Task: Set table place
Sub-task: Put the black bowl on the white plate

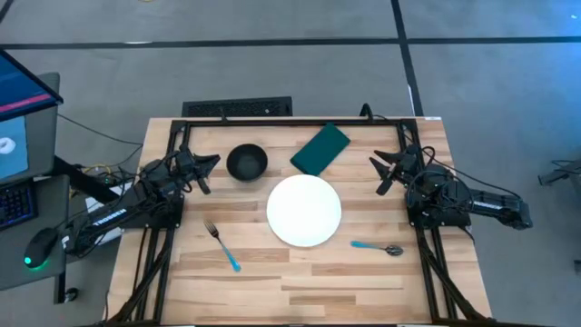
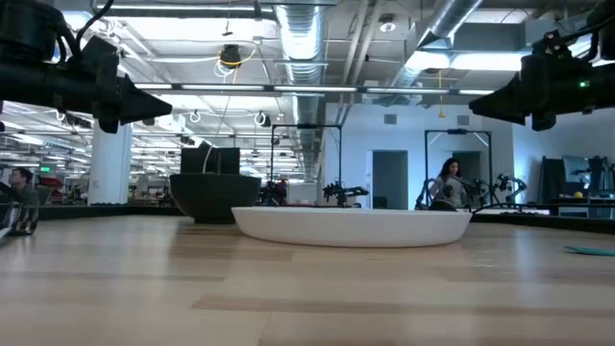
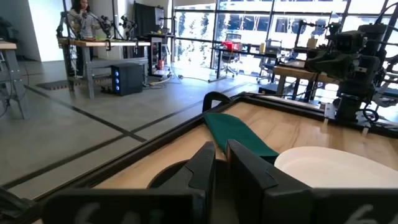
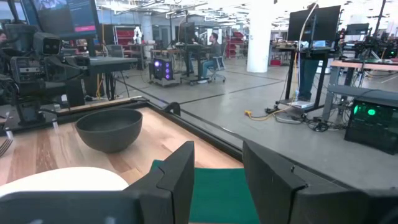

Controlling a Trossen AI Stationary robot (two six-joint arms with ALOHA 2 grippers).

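A white plate (image 1: 304, 211) lies at the middle of the light-wood table (image 1: 300, 291). A dark bowl (image 1: 246, 163) and a green napkin (image 1: 320, 149) lie beyond it. A blue-handled fork (image 1: 222, 245) lies left of the plate and a blue-handled spoon (image 1: 377, 246) right of it. My left gripper (image 1: 207, 173) hovers left of the bowl, empty, its fingers a narrow gap apart (image 3: 221, 158). My right gripper (image 1: 379, 174) hovers right of the napkin, open and empty (image 4: 217, 168).
A black metal frame (image 1: 272, 120) runs along the table's far edge and down both sides by the arm bases. Bare wood lies between the plate and the near edge. A monitor (image 1: 23, 109) stands off the table's left side. People are in the room beyond.
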